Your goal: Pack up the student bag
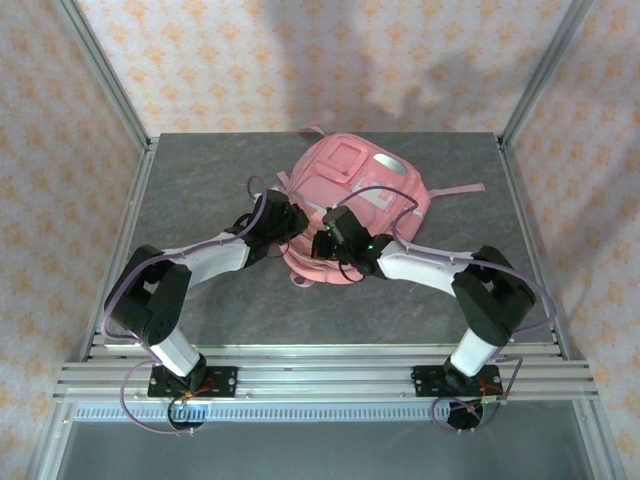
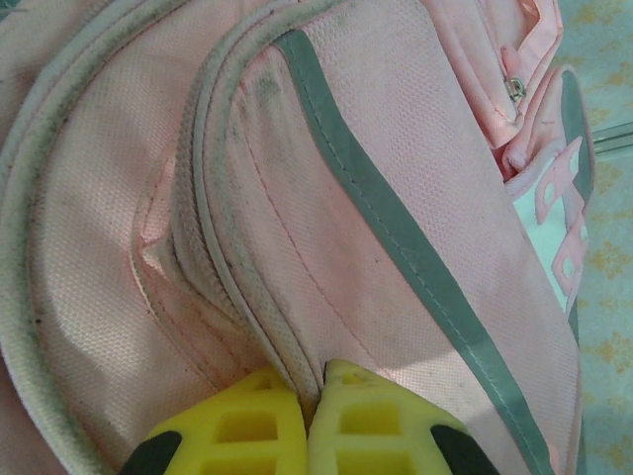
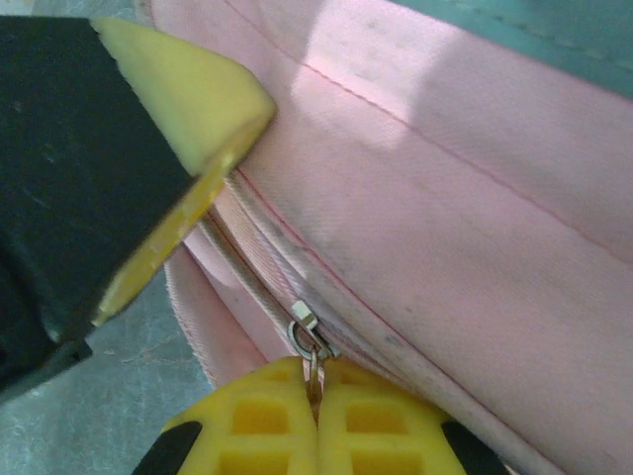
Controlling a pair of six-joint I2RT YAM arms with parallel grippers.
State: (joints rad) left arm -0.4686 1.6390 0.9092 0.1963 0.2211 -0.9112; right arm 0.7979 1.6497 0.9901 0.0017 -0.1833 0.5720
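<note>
The student bag [image 1: 355, 190], a large pink backpack with grey stripe trim, lies in the middle of the grey table. My left gripper [image 1: 293, 222] is at the bag's near-left side. In the left wrist view its yellow fingers [image 2: 315, 381] are shut on a piped seam [image 2: 247, 297] of a pocket, beside a grey stripe [image 2: 396, 228]. My right gripper [image 1: 326, 240] is at the bag's near edge, shut [image 3: 316, 381] on the metal zipper pull [image 3: 309, 332]. A finger of the left gripper [image 3: 188, 109] is close by, at the upper left of the right wrist view.
Pink straps [image 1: 455, 190] trail right of the bag on the table [image 1: 200, 190]. Metal frame posts [image 1: 105, 70] stand at the back corners, with patterned walls behind. An aluminium rail [image 1: 320, 375] carrying both arm bases runs along the near edge.
</note>
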